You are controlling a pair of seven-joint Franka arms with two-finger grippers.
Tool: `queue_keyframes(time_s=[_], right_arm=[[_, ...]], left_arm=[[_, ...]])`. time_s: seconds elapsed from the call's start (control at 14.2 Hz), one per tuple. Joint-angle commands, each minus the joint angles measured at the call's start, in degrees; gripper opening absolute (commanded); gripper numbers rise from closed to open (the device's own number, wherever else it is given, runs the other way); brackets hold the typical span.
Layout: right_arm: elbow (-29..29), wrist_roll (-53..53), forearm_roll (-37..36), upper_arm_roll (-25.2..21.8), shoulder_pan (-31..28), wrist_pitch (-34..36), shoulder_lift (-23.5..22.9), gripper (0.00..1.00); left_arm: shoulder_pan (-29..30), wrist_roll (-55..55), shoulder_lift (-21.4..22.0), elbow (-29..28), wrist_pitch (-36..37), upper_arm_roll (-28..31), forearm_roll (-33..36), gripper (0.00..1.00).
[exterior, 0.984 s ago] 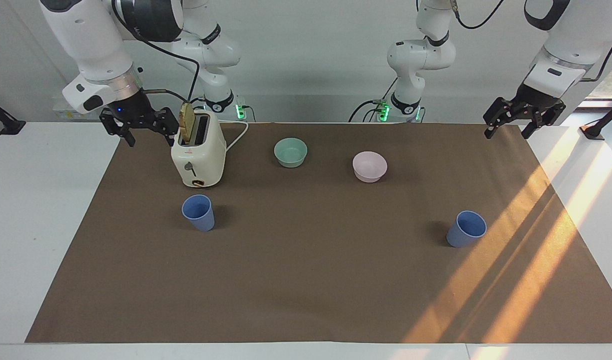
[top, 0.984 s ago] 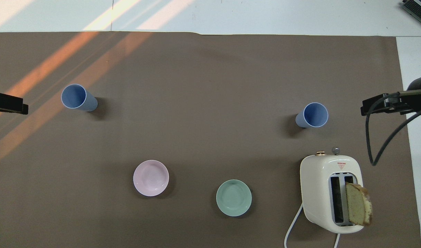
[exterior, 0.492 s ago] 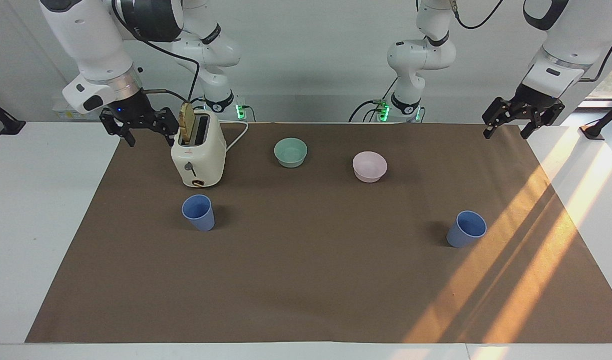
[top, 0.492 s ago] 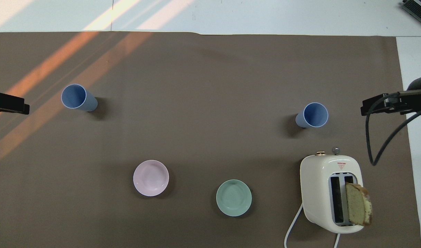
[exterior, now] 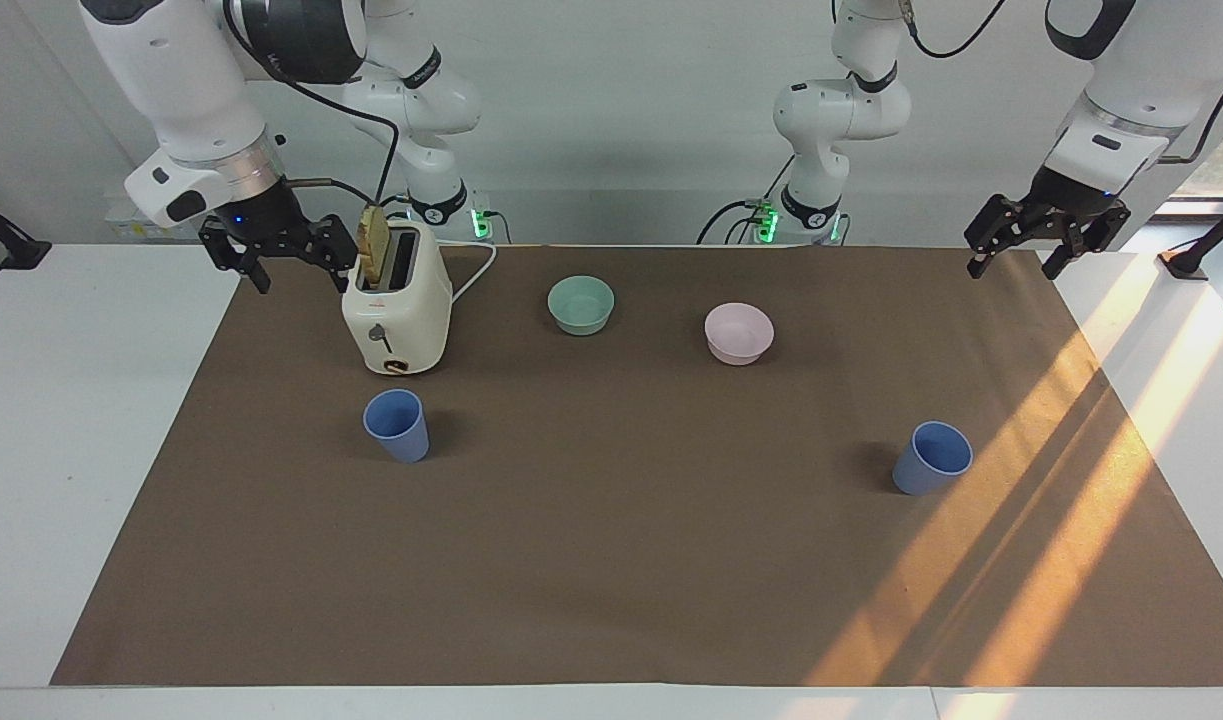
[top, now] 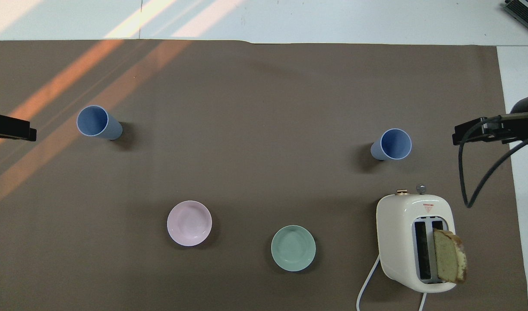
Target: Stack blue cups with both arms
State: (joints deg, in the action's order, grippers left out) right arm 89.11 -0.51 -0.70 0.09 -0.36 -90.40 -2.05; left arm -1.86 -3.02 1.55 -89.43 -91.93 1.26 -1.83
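Note:
Two periwinkle-blue cups stand upright and apart on the brown mat. One cup [exterior: 398, 425] [top: 392, 144] is toward the right arm's end, just farther from the robots than the toaster. The other cup [exterior: 932, 458] [top: 96, 122] is toward the left arm's end. My right gripper [exterior: 289, 268] [top: 472, 131] hangs open and empty over the mat's edge beside the toaster. My left gripper [exterior: 1013, 266] [top: 11, 128] hangs open and empty over the mat's side at its own end. Both arms wait, well clear of the cups.
A cream toaster [exterior: 398, 312] [top: 415, 242] with a slice of bread in one slot stands near the right gripper, its white cord trailing toward the robots. A mint-green bowl [exterior: 581, 304] [top: 293, 248] and a pale pink bowl [exterior: 739, 332] [top: 189, 223] sit nearer the robots than the cups.

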Motion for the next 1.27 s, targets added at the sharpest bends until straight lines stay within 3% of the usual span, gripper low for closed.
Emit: queue_keyframes(time_s=[0.0, 1.2], right_arm=[[1.51, 1.12, 0.96, 0.18, -0.43, -1.01, 1.26, 1.0], [1.51, 1.12, 0.96, 0.18, -0.43, -1.01, 1.26, 1.0]], left_arm=[[0.45, -1.37, 0.56, -0.21, -0.79, -0.21, -0.55, 1.0], [0.54, -4.19, -0.05, -0.39, -2.02, 0.14, -0.46, 1.0]])
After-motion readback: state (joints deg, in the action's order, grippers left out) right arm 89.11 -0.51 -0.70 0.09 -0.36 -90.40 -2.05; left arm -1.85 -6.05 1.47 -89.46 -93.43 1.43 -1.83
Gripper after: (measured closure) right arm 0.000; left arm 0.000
